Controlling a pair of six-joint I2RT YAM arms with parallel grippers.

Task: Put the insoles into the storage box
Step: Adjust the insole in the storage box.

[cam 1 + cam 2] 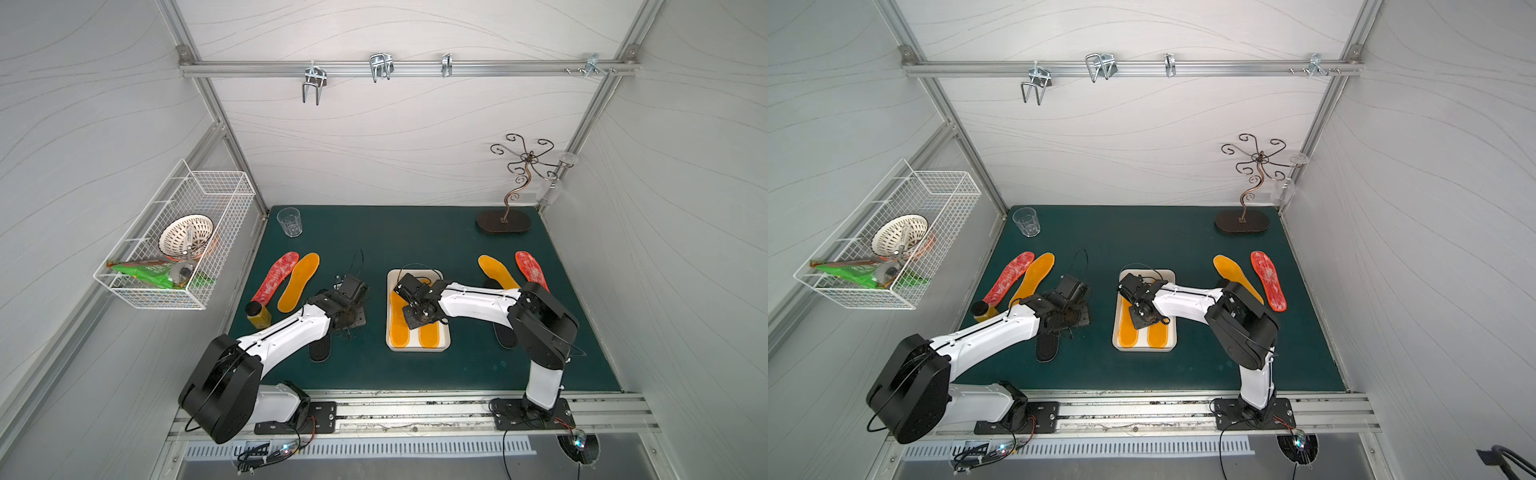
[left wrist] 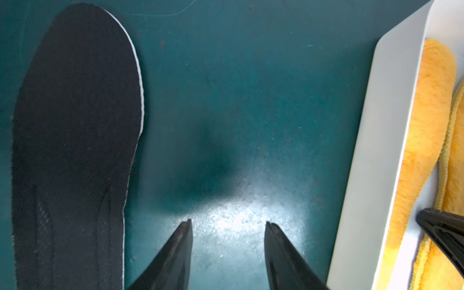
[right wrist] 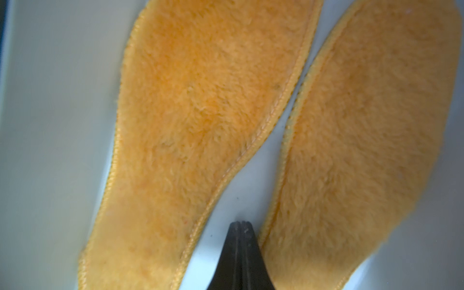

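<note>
Two orange-yellow insoles (image 1: 400,332) lie in the storage box (image 1: 417,348).
The right end effector (image 3: 241,223), pinched together and empty, sits between them; the left end effector (image 2: 228,222), half-open and empty, hovers beside a black insole (image 2: 75,150).

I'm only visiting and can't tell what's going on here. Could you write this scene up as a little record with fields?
Box: storage box at mat centre, holding two orange insoles side by side
By left arm, on mat: red insole, orange insole, black insole
By right arm, on mat: second orange insole, second red insole, second black insole partly under the arm
Left tool: open, empty, over bare mat between black insole and box
Right tool: shut, empty, tip between the boxed pair
Not yet stored: six insoles
</note>
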